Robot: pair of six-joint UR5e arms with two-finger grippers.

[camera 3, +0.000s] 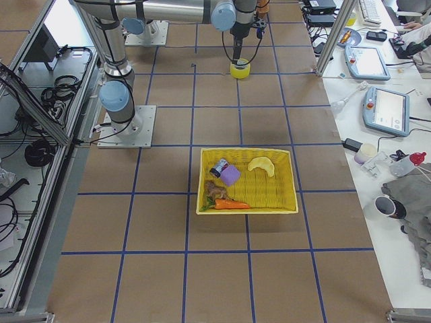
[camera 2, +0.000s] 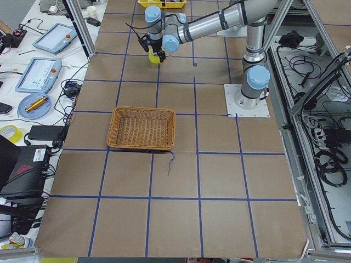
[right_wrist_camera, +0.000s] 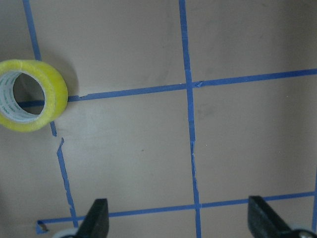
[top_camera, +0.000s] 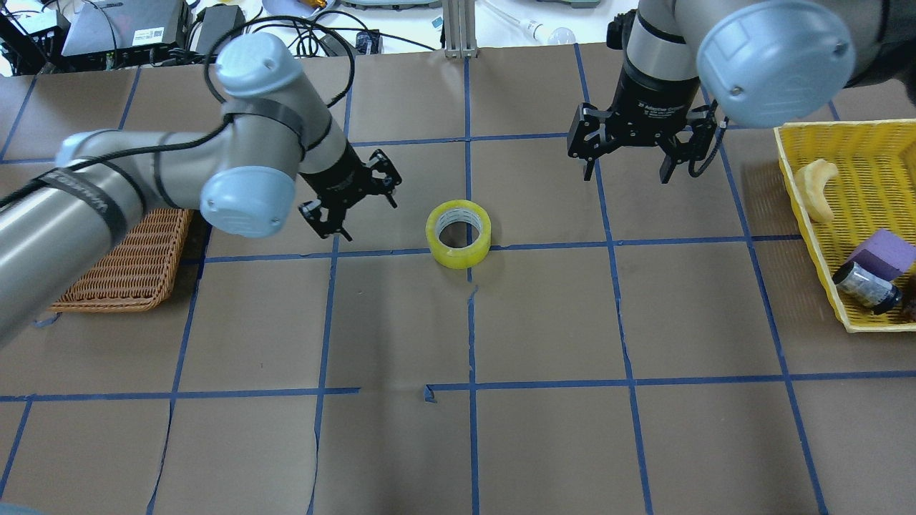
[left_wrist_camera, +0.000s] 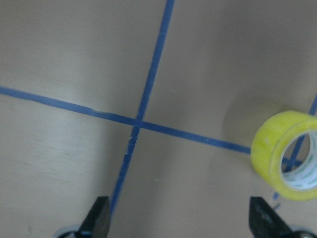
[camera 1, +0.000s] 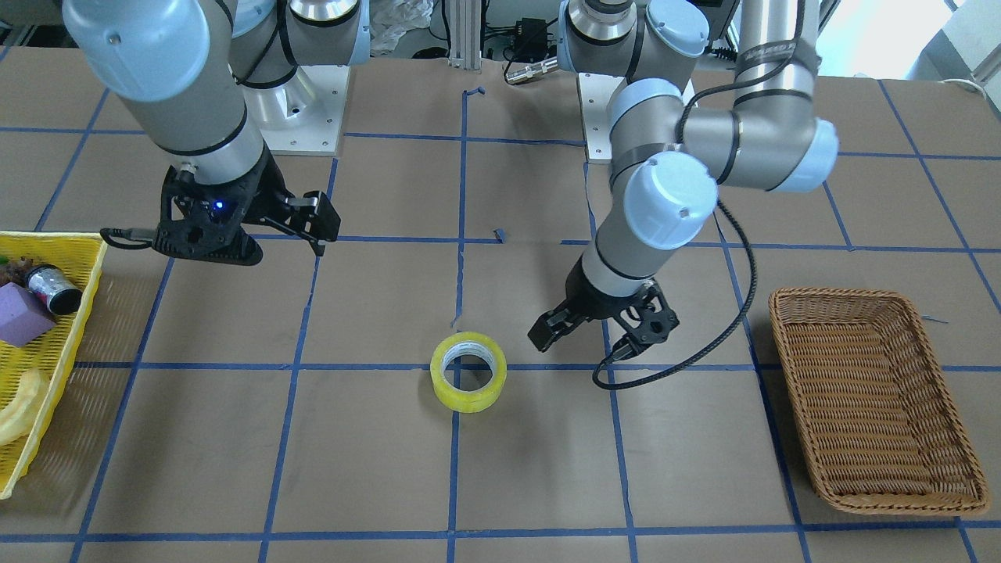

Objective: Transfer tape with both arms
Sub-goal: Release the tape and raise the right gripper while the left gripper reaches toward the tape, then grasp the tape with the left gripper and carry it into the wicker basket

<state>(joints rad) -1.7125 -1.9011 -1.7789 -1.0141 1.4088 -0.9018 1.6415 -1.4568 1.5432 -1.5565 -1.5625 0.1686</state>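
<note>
A translucent-yellow roll of wide adhesive tape with a white inner core ring (top_camera: 459,234) is lying flat, hole upward, on the brown paper-covered table (top_camera: 544,443), sitting right on a crossing of the blue tape grid lines (top_camera: 622,315) near the middle. The black two-finger left gripper (top_camera: 363,211) is hanging over the table just beside the roll without touching it. Its jaws are standing spread wide, and in the left wrist view its two fingers (left_wrist_camera: 101,218) are framing bare paper while the roll is showing off to the side, outside the gap. The black two-finger right gripper (top_camera: 627,173) is hovering on the roll's other side, well apart from it. Its jaws are likewise standing wide apart and gripping nothing, and the right wrist view is catching the roll at the upper corner, away from the fingertips. A brown woven wicker basket (top_camera: 129,265) is sitting off to the side of the silver-grey left arm (top_camera: 143,186). On the robot's right, a yellow plastic mesh basket (top_camera: 794,168) is holding a purple block (top_camera: 884,252), a small black-and-silver cylinder (top_camera: 867,286) and a pale curved banana-shaped piece (top_camera: 819,187).
</note>
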